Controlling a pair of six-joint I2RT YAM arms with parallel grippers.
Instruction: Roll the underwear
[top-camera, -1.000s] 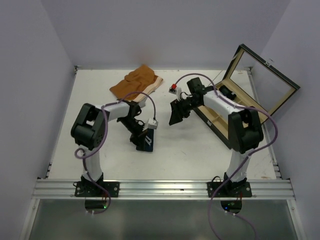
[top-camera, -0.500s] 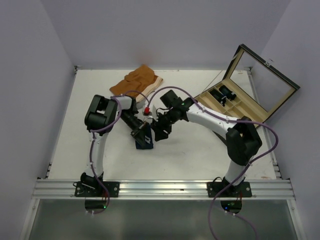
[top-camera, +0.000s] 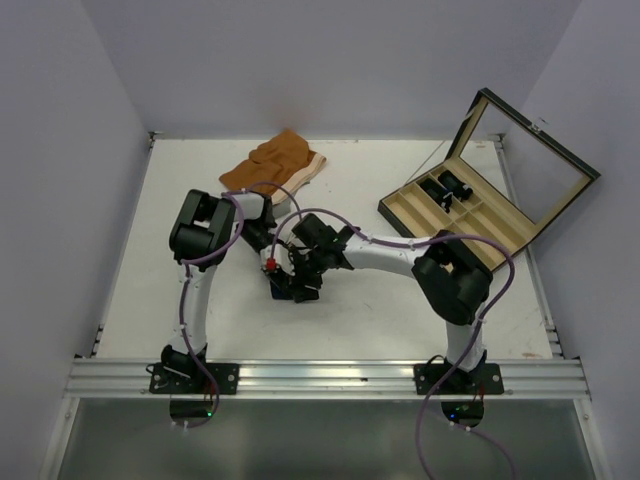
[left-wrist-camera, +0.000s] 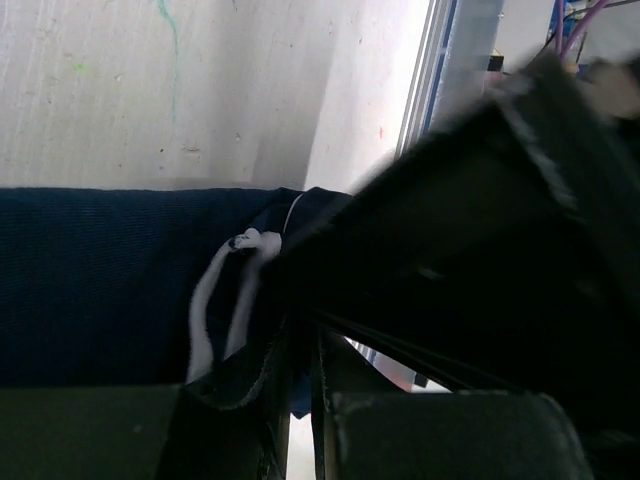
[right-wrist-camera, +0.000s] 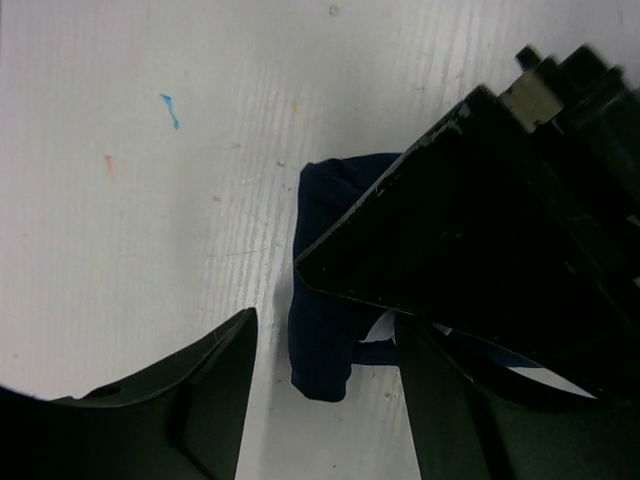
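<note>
Lying beneath right end effector (right-wrist-camera: 322, 388), underwear (right-wrist-camera: 318, 225) (bundled)

Overhead view, wrist close-ups share underwear (right-wrist-camera: 320, 345)

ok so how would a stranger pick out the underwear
On the white table, look near the middle, closer to the robot than the orange-brown shorts and left of the open tan-lined box. The navy-blue fabric underwear lies bunched there, pinched by the left claw with the right claw open over it. Smaller and darker than the shorts, it has thin white trim.
</note>
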